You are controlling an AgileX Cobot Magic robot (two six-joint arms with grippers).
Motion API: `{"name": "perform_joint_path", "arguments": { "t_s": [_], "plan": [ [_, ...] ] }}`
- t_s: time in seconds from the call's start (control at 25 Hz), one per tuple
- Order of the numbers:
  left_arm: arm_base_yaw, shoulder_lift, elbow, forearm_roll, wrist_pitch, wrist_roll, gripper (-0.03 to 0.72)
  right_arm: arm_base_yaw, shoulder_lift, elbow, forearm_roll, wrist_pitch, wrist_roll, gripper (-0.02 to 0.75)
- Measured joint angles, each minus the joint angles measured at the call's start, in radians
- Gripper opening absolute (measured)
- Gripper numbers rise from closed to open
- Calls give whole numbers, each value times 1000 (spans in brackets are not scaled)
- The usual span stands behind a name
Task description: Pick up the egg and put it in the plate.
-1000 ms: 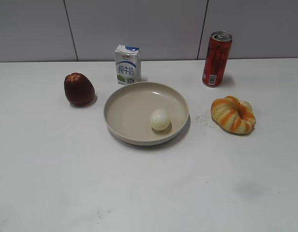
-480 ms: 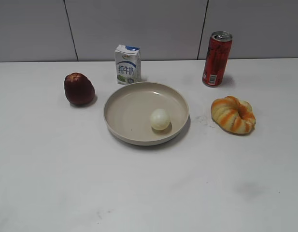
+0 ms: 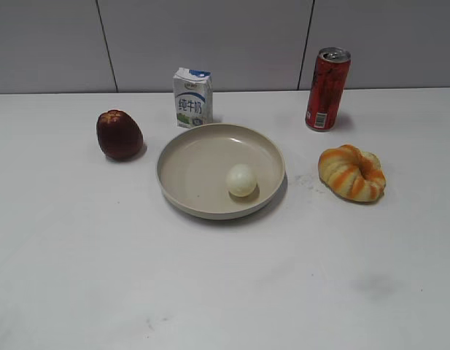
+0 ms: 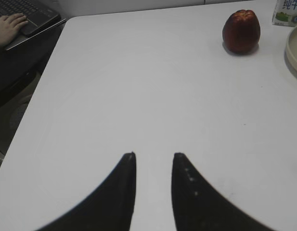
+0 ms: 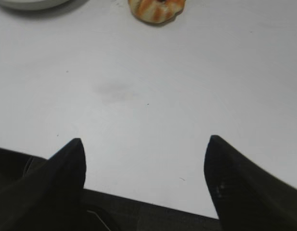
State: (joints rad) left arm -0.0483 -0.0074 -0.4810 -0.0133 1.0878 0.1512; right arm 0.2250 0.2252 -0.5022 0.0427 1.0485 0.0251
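The pale egg (image 3: 241, 180) lies inside the beige plate (image 3: 188, 168), toward its right front. The plate's rim shows at the right edge of the left wrist view (image 4: 295, 54) and at the top left of the right wrist view (image 5: 28, 5). Neither gripper shows in the exterior view. My left gripper (image 4: 153, 155) is open with a narrow gap and empty, over bare table left of the plate. My right gripper (image 5: 146, 140) is wide open and empty, at the table's front edge.
A dark red apple (image 3: 119, 135) (image 4: 241, 31) sits left of the plate. A milk carton (image 3: 192, 97) stands behind it. A red can (image 3: 327, 89) stands at back right. Orange-striped ring bread (image 3: 352, 173) (image 5: 156, 8) lies right of the plate. A laptop with a person's hand (image 4: 23, 19) is beyond the table's left edge.
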Motion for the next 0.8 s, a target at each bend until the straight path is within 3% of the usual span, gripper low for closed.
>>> {"name": "perform_joint_path", "arguments": {
  "t_s": [0.24, 0.8],
  "plan": [
    [0, 0, 0, 0, 0, 0, 199, -129, -166, 0, 0, 0, -1, 577],
    [-1, 0, 0, 5, 0, 0, 199, -139, -232, 0, 34, 1, -1, 577]
  ]
}}
